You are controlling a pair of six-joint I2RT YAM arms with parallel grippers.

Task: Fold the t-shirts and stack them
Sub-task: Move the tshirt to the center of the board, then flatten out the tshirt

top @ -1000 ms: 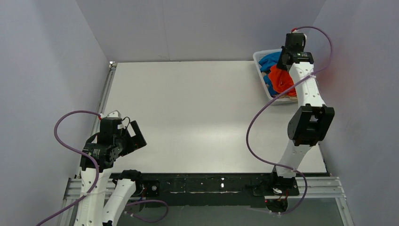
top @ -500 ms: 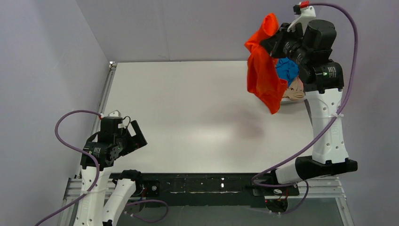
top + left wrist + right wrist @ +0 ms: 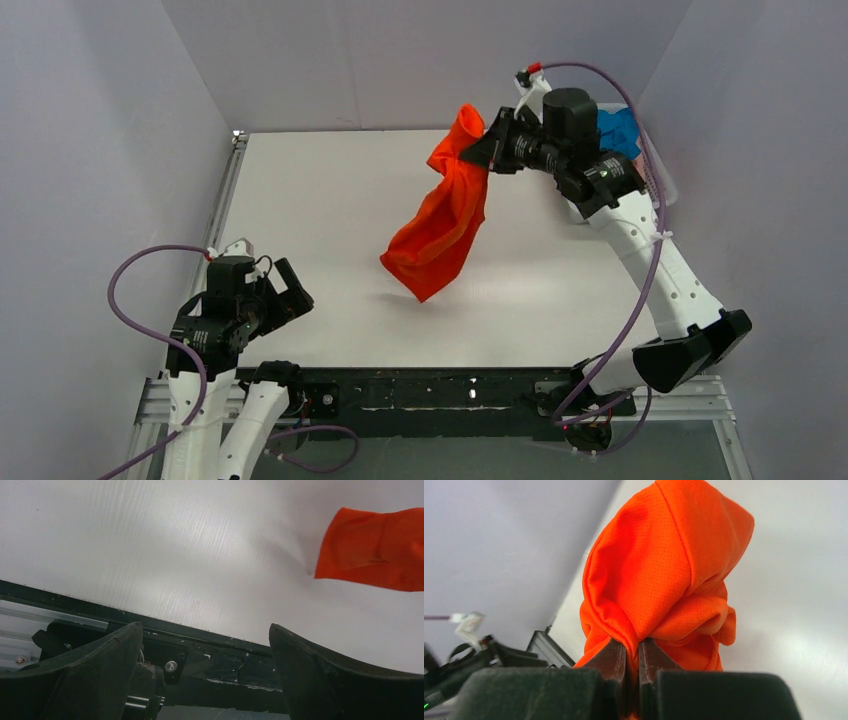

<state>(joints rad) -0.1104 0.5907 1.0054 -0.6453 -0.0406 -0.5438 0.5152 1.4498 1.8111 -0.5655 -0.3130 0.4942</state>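
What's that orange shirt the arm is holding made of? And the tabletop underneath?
The orange shirt looks like thin synthetic sports mesh, matte: tiny pinholes cover the cloth and it drapes in soft folds. The table is probably white corrugated plastic sheet, matte, judging by its fine parallel ribs.

Top view: you have the table [image 3: 330, 200] filling mid-frame. The hanging shirt [image 3: 440, 225] sits right of centre, above the table, with its top end at the right gripper [image 3: 480, 152], upper right. A second shirt [image 3: 618, 128] lies behind that arm, far upper right. The left gripper [image 3: 290, 290] is lower left, by the table's near edge.
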